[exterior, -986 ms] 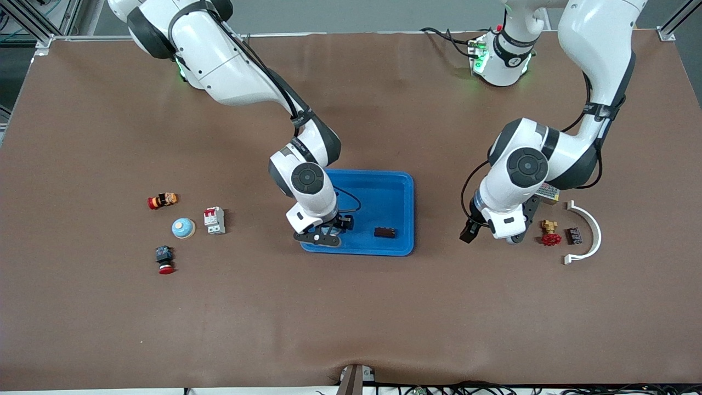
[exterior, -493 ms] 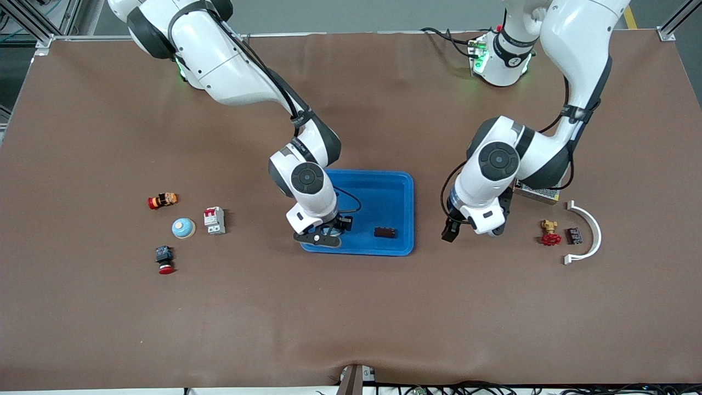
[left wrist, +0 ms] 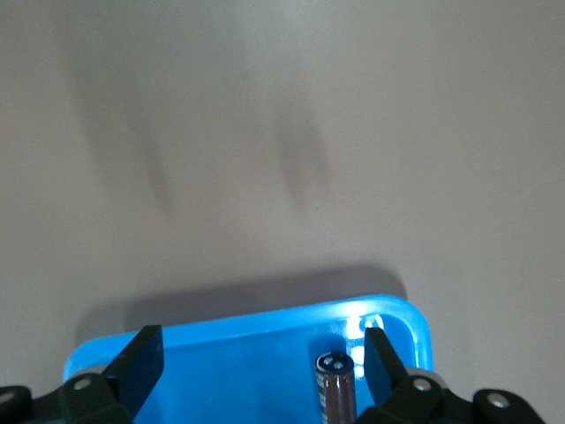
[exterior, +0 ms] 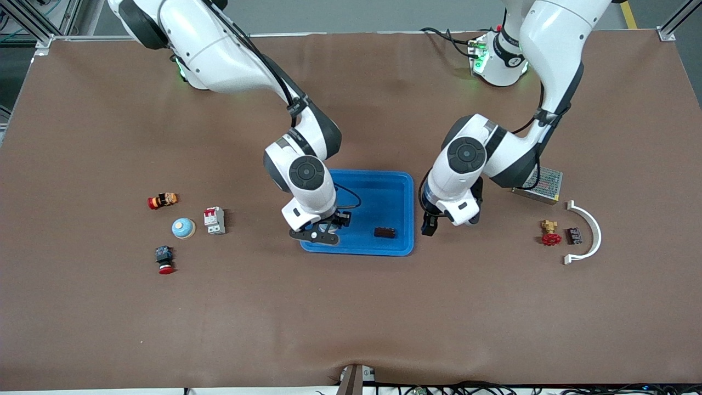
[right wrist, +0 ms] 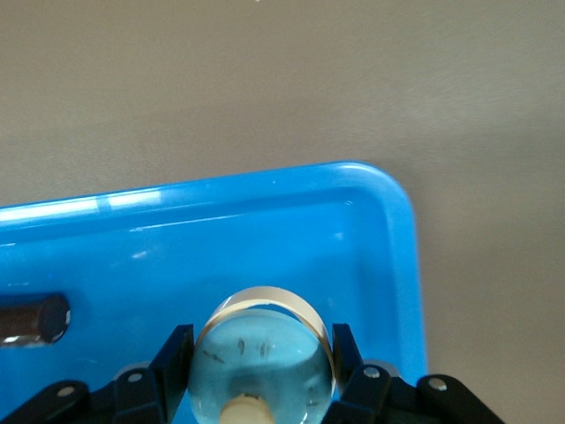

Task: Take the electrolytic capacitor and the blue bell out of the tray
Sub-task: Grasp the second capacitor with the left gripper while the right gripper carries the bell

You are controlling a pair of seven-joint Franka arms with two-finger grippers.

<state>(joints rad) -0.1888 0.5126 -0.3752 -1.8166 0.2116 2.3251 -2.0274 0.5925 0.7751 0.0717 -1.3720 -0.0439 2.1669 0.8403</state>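
Observation:
A blue tray (exterior: 395,186) sits mid-table. A dark cylindrical capacitor (exterior: 384,232) lies in it near the corner toward the left arm's end; it also shows in the left wrist view (left wrist: 337,389) and the right wrist view (right wrist: 31,320). My right gripper (exterior: 322,230) is raised above the tray's other near corner, shut on a light-blue dome bell (right wrist: 263,353) with a cream button. My left gripper (exterior: 429,226) is just outside the tray's edge toward the left arm's end. Its fingers (left wrist: 139,364) are wide open and empty, with the tray (left wrist: 221,344) showing between them.
Toward the right arm's end lie a second light-blue bell (exterior: 183,228), a white breaker (exterior: 214,220) and two red-tipped push buttons (exterior: 162,201) (exterior: 164,259). Toward the left arm's end lie a metal box (exterior: 540,185), a red valve (exterior: 550,233), a dark chip (exterior: 574,236) and a white curved bracket (exterior: 591,230).
My left arm has swung from beside the red valve toward the tray, uncovering the metal box. My right gripper has risen with the bell.

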